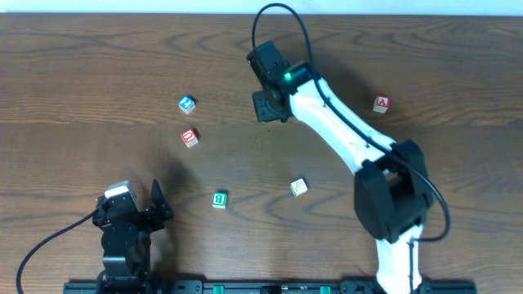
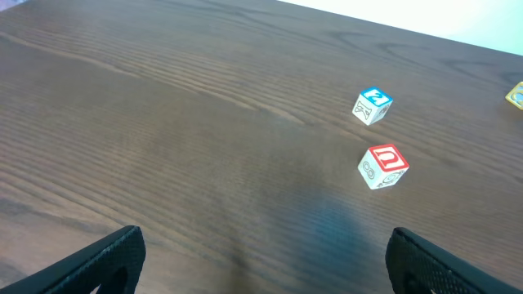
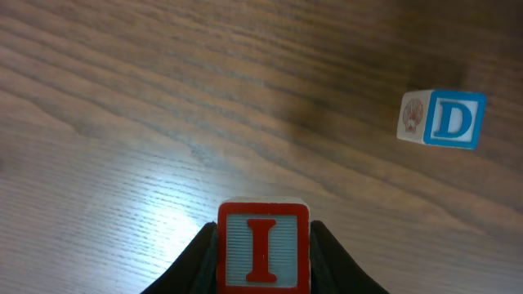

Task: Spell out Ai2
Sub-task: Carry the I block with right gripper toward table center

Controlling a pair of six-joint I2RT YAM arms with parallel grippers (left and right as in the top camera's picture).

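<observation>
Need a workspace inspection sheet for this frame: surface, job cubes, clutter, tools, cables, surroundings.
Surface: dark wood-grain table, no spills or damage seen.
Job's things: A cube alone, right of the right arm; 2 cube on the left side; I cube in the right tool.
Clutter: red round-letter cube beside the 2 cube, green B cube, pale cube; blue D face, cannot tell whether it is the 2 cube's side.
Tools: left tool open, empty; right tool shut on the I cube.
Cables: black cable loops off the right arm; second cable trails from the left arm; neither touches a cube.
Surroundings: pale strip beyond the far edge; black rail along the near edge.
</observation>
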